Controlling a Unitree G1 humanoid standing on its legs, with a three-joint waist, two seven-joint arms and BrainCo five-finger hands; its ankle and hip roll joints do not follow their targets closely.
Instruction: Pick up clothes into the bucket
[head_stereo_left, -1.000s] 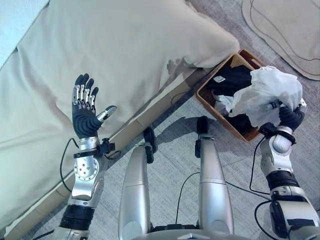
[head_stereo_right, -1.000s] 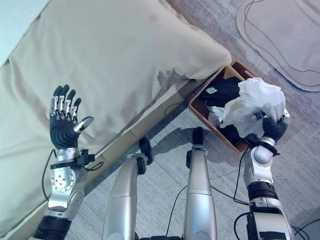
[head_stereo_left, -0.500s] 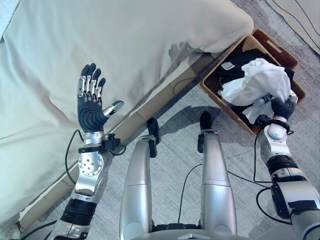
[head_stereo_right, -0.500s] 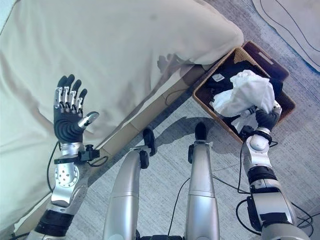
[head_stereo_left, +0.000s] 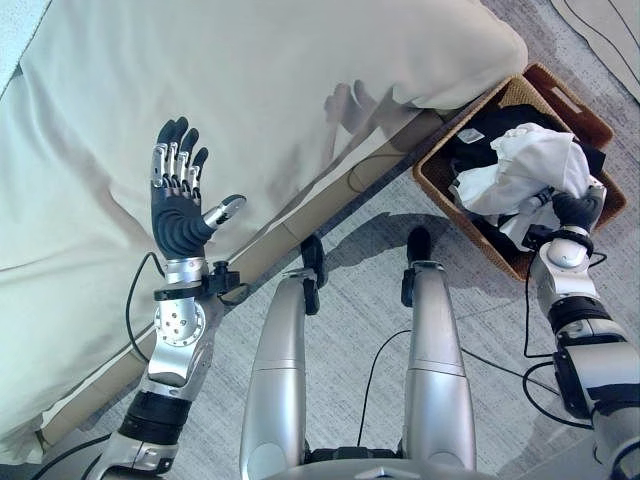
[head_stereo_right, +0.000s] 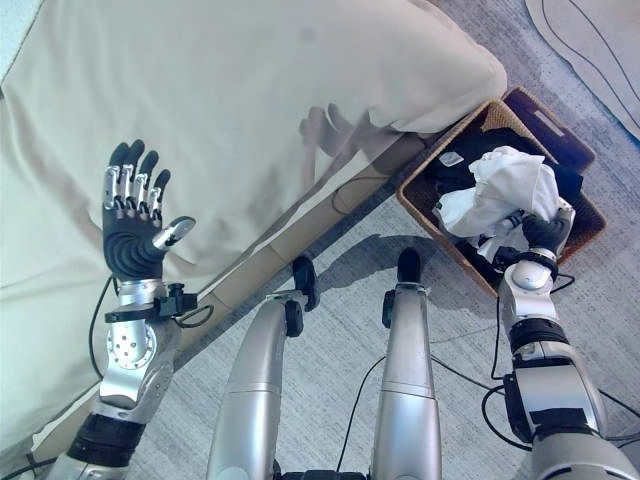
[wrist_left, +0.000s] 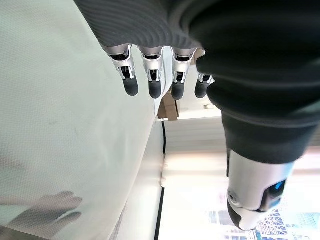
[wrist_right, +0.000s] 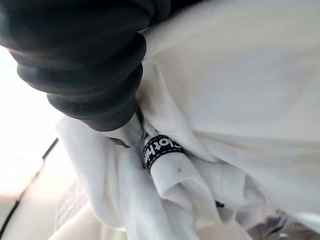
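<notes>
The left hand (head_stereo_left: 178, 205) is raised over the cream bed (head_stereo_left: 250, 90), fingers straight and spread, holding nothing. To the right, on the grey floor (head_stereo_left: 350, 300) beside the bed, stands the brown woven bucket (head_stereo_left: 440, 185) with dark clothes (head_stereo_left: 490, 130) inside. A crumpled white garment (head_stereo_left: 530, 165) with a ribbed cuff lies bunched over the bucket, the right hand (head_stereo_left: 575, 207) clenched into its folds.

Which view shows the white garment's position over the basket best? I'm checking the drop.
The left eye view: the white garment hangs from the right hand above the wicker basket. The right eye view matches; the right wrist view shows close folds.
</notes>
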